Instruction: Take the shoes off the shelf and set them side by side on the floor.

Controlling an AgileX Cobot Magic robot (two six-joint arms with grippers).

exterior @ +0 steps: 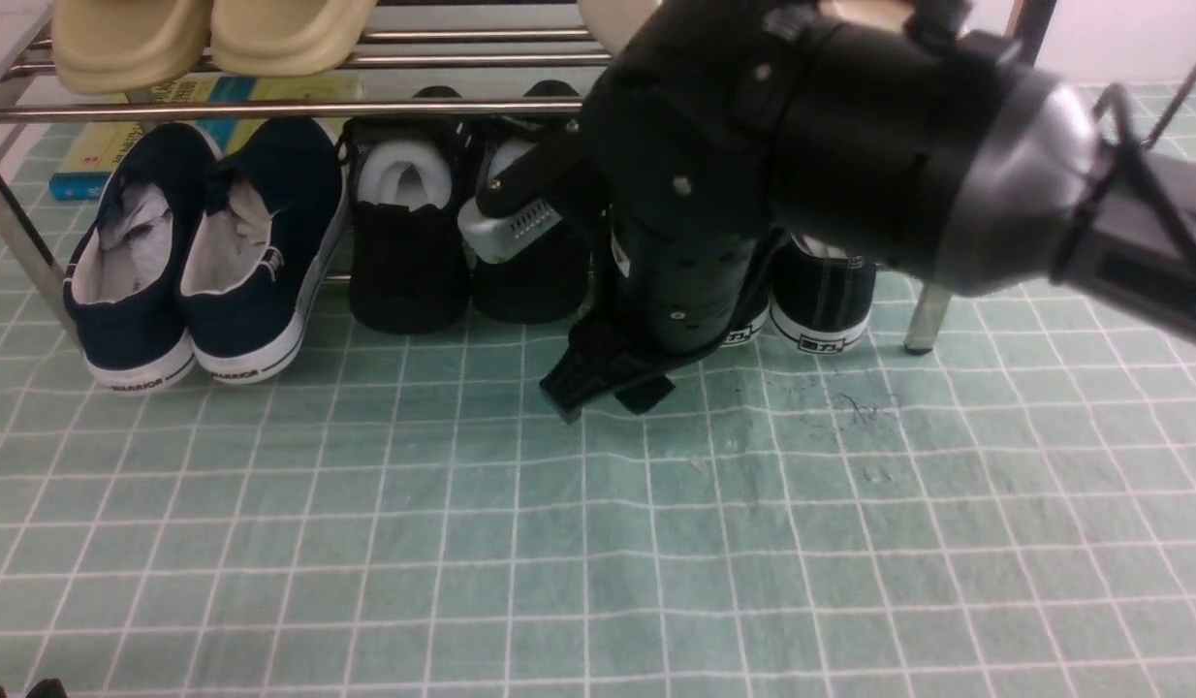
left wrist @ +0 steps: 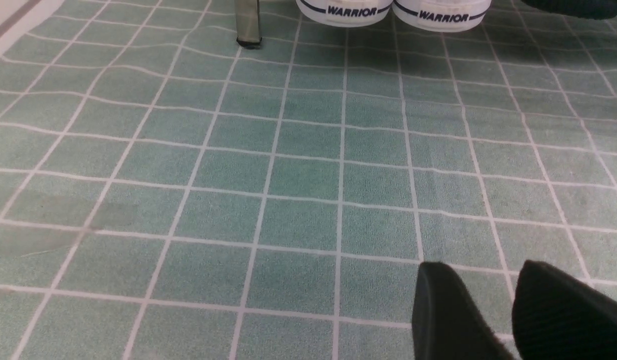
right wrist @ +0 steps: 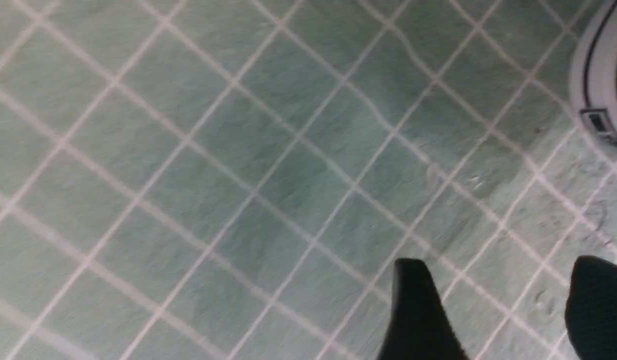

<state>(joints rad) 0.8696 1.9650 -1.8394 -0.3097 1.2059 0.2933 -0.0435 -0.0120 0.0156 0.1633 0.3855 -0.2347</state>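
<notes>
**Sneakers not off the shelf yet**

Nothing was done as far as we could tell. Both shoes [exterior: 823, 296] sat low at the right end of the shelf [exterior: 268, 109], one mostly hidden behind the arm. The right gripper [exterior: 606, 399] hung over the floor [exterior: 462, 543] just in front, jaws wide apart and empty. The left gripper [left wrist: 488, 280] was slightly parted, also empty. Our count: two sneakers, two navy slip-ons [exterior: 201, 262], two all-black shoes [exterior: 409, 262], four beige slippers [exterior: 210, 34], one book [exterior: 104, 145].

Looks like a robot test lab dressed as a home entryway: chrome tube shelf [exterior: 268, 109] with beige slippers [exterior: 278, 34] on top, navy slip-ons [exterior: 264, 184] beneath, pale green gridded floor [exterior: 462, 543], black robot arm [exterior: 850, 126] stretched across.
</notes>
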